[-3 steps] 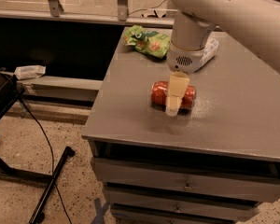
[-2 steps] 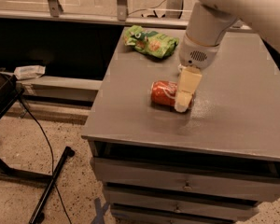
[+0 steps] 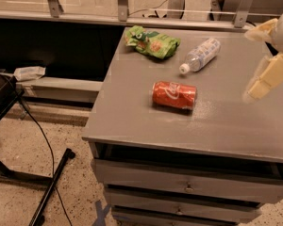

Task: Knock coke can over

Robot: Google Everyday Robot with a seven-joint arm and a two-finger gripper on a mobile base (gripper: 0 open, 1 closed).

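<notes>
The coke can (image 3: 174,95) is red-orange with white script and lies on its side near the middle of the grey cabinet top (image 3: 132,117), its silver end facing right. My gripper (image 3: 266,54) is at the right edge of the view, above the cabinet top and well to the right of the can, touching nothing. Its cream fingers (image 3: 270,76) stand apart and hold nothing. Most of the arm is out of view.
A green snack bag (image 3: 153,42) lies at the back of the cabinet top. A clear plastic bottle (image 3: 201,54) lies on its side behind the can. Drawers (image 3: 188,187) are below. A black stand and cables (image 3: 47,173) are on the floor at left.
The arm has pulled away to the right and upward, off the can. The can lies on its side in the same spot, now fully uncovered, and the bottle behind it shows.
</notes>
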